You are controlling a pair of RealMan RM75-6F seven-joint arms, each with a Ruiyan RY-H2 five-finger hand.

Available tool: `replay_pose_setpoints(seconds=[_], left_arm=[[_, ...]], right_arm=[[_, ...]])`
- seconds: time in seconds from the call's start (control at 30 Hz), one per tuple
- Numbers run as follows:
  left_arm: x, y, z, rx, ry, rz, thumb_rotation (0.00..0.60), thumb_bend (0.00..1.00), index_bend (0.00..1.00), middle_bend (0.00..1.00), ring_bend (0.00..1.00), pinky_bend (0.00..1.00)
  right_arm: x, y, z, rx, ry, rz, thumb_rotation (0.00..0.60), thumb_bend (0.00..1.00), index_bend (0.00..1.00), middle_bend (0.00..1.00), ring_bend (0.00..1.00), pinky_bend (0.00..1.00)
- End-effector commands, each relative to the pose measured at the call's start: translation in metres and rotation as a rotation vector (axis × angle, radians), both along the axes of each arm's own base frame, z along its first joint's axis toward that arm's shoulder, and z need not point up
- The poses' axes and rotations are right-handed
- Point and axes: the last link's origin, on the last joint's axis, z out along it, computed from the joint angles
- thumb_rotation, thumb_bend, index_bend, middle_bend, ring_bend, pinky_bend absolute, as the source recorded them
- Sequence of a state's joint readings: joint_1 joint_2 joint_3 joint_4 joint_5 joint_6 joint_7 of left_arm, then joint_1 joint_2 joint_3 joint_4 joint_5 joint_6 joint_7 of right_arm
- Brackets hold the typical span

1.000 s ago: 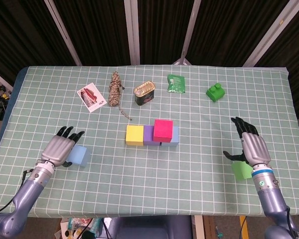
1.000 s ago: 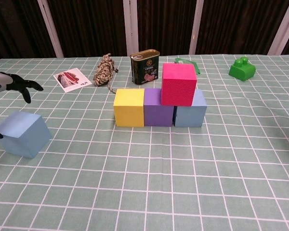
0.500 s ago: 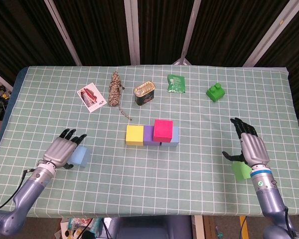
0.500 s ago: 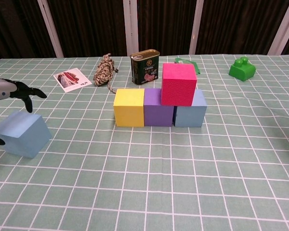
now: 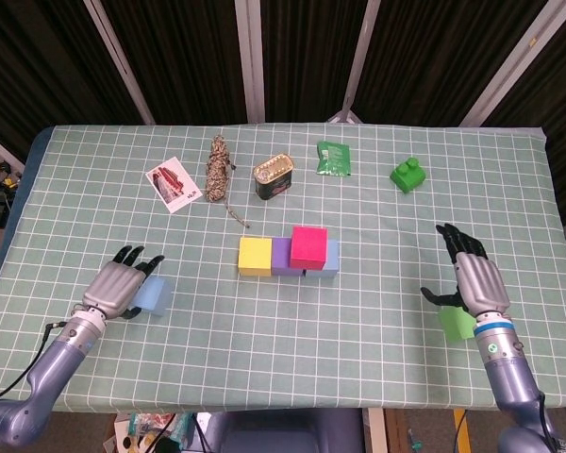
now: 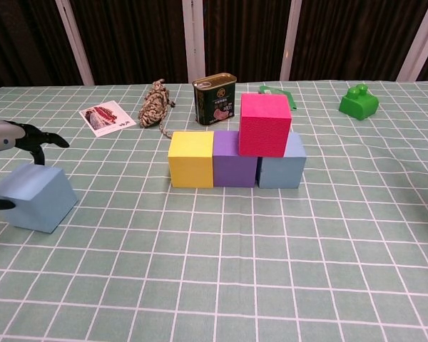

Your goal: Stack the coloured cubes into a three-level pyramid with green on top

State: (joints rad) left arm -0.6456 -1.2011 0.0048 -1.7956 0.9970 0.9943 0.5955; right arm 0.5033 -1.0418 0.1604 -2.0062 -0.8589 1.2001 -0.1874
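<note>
Three cubes sit in a row, a pink cube (image 5: 308,245) atop — left robot hand (image 5: 116,286) grips a light-blue cube (image 5: 153,296); right robot hand (image 5: 474,279) is open near the green cube (image 5: 457,324).

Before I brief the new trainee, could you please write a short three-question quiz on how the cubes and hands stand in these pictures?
1. True or false: the pink cube sits on the second level, over the purple cube and the light blue cube in the row.
2. Multiple choice: which cube is at the left hand? A. yellow B. a loose light blue cube C. purple
3. Fill in: the green cube lies beside the ____ hand, near the table's front edge.

Key
1. True; the yellow cube ends the bottom row with nothing on it.
2. B; the loose light blue cube lies against that hand.
3. Right; the right hand has its fingers spread above it.
</note>
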Motion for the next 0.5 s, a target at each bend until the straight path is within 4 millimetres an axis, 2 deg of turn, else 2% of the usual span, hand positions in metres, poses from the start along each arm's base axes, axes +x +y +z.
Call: replay_pose_setpoints(seconds=[0.03,0.2,0.33,0.5], left_arm=[[0.002,0.0,0.002,0.013,-0.021,0.012,0.6,0.42,0.06,0.36,0.0,0.04],[0.011,0.003,0.008,0.045,-0.074,0.036,0.6,0.43,0.07,0.38,0.0,0.04],[0.027,0.01,0.014,0.077,-0.115,0.032,0.6,0.43,0.07,0.38,0.0,0.04],[0.064,0.027,0.029,0.12,-0.135,-0.024,0.6,0.43,0.07,0.38,0.0,0.04]], right_arm=[[0.0,0.0,0.0,-0.001,-0.001,0.0,0.6,0.24,0.0,0.0,0.0,0.0],[0.001,0.0,0.001,-0.003,-0.005,0.001,0.6,0.24,0.0,0.0,0.0,0.0],[0.001,-0.001,0.001,-0.003,-0.009,0.002,0.6,0.24,0.0,0.0,0.0,0.0],[0.002,0.0,0.0,0.002,-0.016,0.006,0.6,0.24,0.0,0.0,0.0,0.0]])
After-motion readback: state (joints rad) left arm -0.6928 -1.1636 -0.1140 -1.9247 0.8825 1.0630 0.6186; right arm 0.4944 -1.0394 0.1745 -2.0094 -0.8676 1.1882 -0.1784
